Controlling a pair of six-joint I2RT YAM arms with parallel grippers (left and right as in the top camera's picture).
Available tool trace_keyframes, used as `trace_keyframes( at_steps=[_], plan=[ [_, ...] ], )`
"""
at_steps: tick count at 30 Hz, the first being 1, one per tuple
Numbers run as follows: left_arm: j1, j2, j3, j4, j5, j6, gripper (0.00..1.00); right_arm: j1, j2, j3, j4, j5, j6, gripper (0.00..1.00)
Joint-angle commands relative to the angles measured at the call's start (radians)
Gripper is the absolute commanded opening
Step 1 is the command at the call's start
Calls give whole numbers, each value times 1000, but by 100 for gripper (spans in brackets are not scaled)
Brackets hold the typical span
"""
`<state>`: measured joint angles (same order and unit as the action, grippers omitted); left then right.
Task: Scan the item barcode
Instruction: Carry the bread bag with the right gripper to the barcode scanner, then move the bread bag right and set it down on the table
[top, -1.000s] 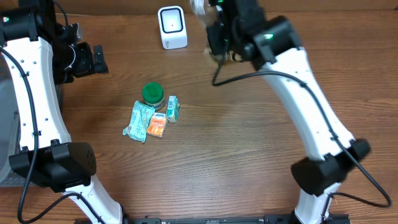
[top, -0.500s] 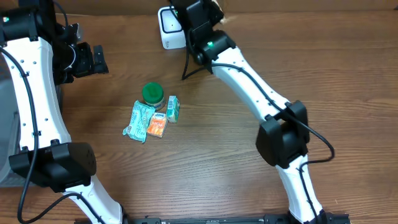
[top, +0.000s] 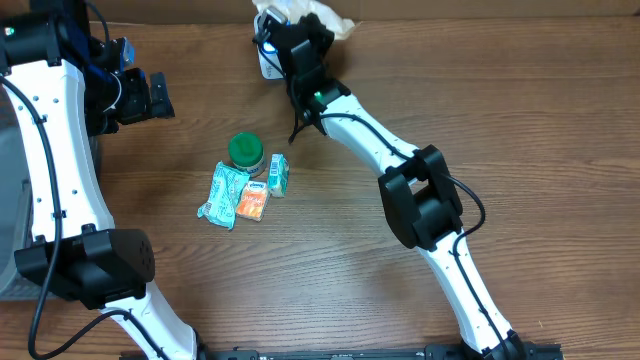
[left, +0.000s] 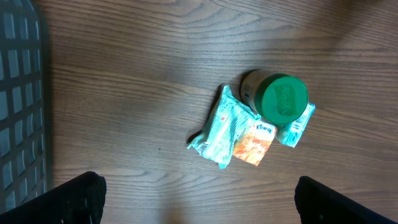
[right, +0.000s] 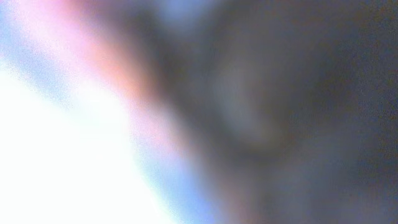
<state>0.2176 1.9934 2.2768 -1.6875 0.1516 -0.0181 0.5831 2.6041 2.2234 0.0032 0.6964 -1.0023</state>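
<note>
on the wooden table (top: 500, 130), four loose items in one tight cluster: one green-lidded jar (left: 283, 99), one mint-green pouch (left: 219, 127), one orange packet (left: 252, 144), one small green-and-white carton (left: 297, 124). jar at the far side of the cluster, overlapping pouch and carton in the left wrist view. orange packet tucked between pouch and carton, touching both.

one white barcode scanner (top: 265, 64) at the far edge of the table, mostly hidden behind the right gripper (top: 296, 35). jaws there pressed together, pinching one pale crinkled packet (top: 326, 17), held up just beside the scanner and well apart from the cluster. five items in all, then, four lying and one lifted. no barcode readable from overhead. nothing to make out from the right wrist camera, only a blur of white, pink and grey.

left gripper (top: 157, 97) off at the left side of the table, spread wide, gripping nothing. two dark fingertips (left: 81, 196) at the bottom corners of the left wrist view, with the cluster beyond them, apart from both. one grey mesh basket (left: 18, 93) at the left edge of that view.
</note>
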Motion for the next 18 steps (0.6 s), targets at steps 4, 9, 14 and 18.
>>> trace_keyframes(
  at_steps=[4,9,14,18],
  plan=[
    [-3,-24,21,-2,-5,19,100,-14,19,22,16,-22,-27,4],
    [-3,-24,21,-2,-5,19,99,-14,19,22,38,-21,-27,4],
    [-3,-24,21,-2,-5,19,100,-14,19,22,38,-18,-27,4],
    [-3,-25,21,-2,-5,19,100,-13,19,22,38,-18,-27,4]
  ],
)
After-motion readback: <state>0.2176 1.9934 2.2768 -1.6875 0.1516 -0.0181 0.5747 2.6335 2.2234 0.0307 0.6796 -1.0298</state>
